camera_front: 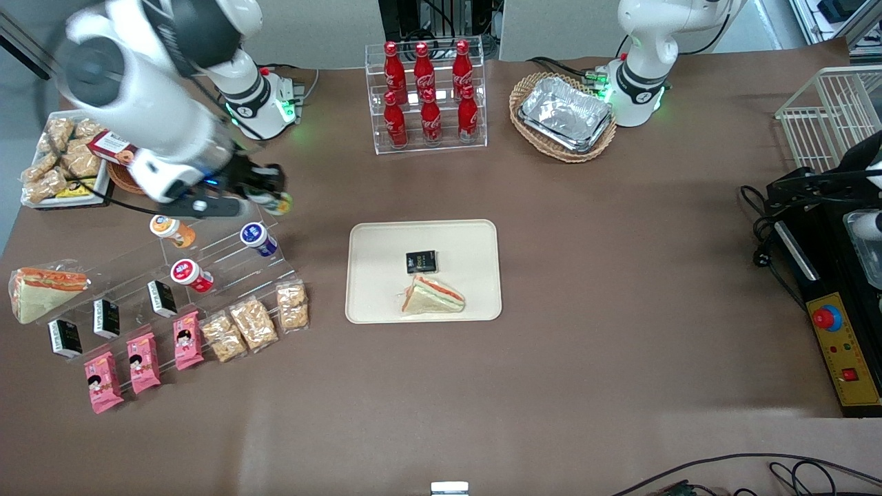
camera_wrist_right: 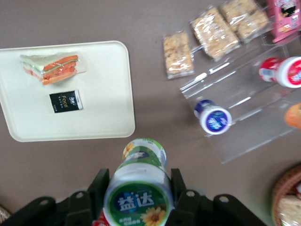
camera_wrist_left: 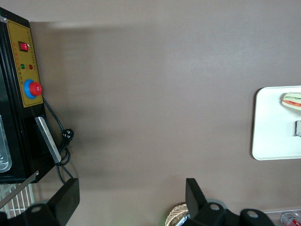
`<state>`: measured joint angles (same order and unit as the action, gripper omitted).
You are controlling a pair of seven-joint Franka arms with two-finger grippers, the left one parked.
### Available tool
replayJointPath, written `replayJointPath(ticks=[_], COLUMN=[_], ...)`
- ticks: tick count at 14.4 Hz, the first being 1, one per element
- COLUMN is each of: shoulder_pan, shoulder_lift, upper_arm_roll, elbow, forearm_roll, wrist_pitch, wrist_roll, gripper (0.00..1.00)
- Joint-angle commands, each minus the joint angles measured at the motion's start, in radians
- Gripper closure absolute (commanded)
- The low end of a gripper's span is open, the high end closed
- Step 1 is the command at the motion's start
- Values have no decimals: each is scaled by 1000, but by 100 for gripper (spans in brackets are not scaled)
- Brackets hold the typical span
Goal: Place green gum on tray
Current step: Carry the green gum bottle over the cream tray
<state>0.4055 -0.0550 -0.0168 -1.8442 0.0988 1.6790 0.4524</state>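
A tray (camera_wrist_left: 268, 141) edge bearing a sandwich (camera_wrist_left: 292, 100) lies well apart from the black control box (camera_wrist_left: 21, 94).

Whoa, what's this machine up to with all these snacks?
The robot arm's end effector is shut on the green gum, a small bottle, held in the air above the clear display rack. The bottle is meant for the cream tray in the middle of the table, which already holds a wrapped sandwich and a small black packet.
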Motion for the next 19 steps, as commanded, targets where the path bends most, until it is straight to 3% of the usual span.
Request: replayJointPath(ticks=[1, 5, 8, 15, 19], shoulder_pan=[67, 140, 212, 275, 276], shoulder_lift=[-22, 15, 108, 335, 357], upper_arm_roll=[-11, -11, -11, -5, -3], elbow=[-194, -363, -392, -391, -389], forearm_roll=[13, 13, 13, 15, 15], wrist_pitch=[218, 488, 626, 889, 909], wrist_roll=[58, 95, 173, 177, 177], gripper=[70, 70, 70, 70, 68])
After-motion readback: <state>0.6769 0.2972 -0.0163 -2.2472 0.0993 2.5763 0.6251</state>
